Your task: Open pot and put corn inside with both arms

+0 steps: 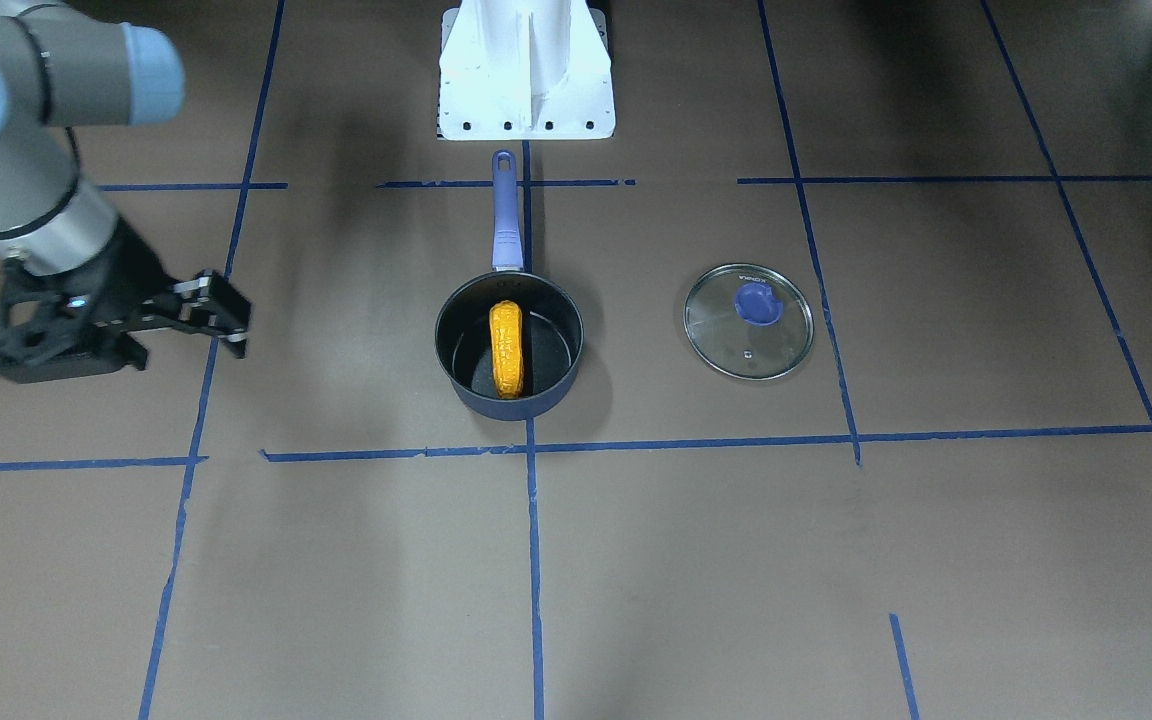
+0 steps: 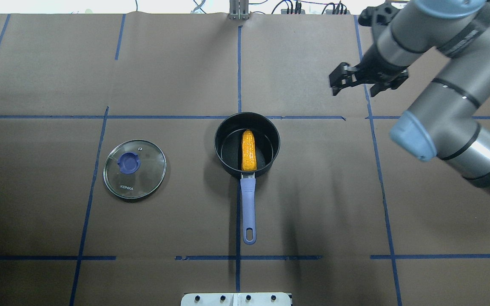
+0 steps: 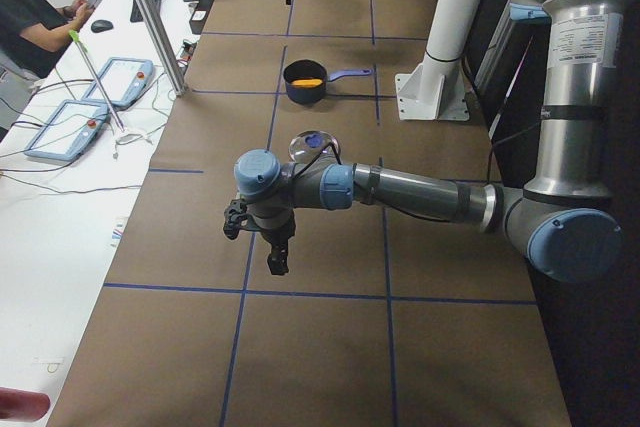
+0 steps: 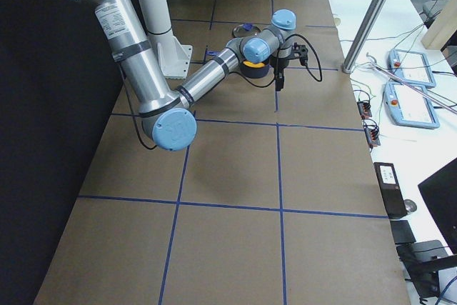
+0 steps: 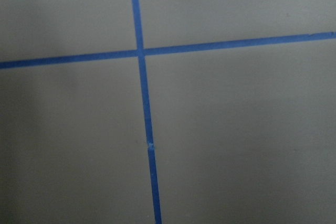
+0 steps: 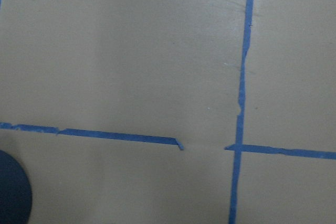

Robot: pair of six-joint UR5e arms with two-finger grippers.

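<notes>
The dark navy pot (image 2: 223, 158) stands uncovered at the table's middle, its lavender handle (image 2: 248, 204) pointing toward the robot base. The orange-yellow corn (image 2: 248, 150) lies inside it, in line with the handle; both also show in the front view, the corn (image 1: 506, 350) in the pot (image 1: 458, 372). My right gripper (image 2: 339, 80) hovers open and empty to the right of the pot and beyond it, well clear; it shows in the front view (image 1: 231, 318) too. My left gripper (image 3: 262, 242) shows only in the exterior left view, far from the pot; I cannot tell whether it is open.
The round glass lid (image 2: 141, 180) with a purple knob lies flat on the table to the pot's left, also in the front view (image 1: 751, 345). The white robot base (image 1: 526, 70) is in front of the handle. Blue tape lines cross the brown table.
</notes>
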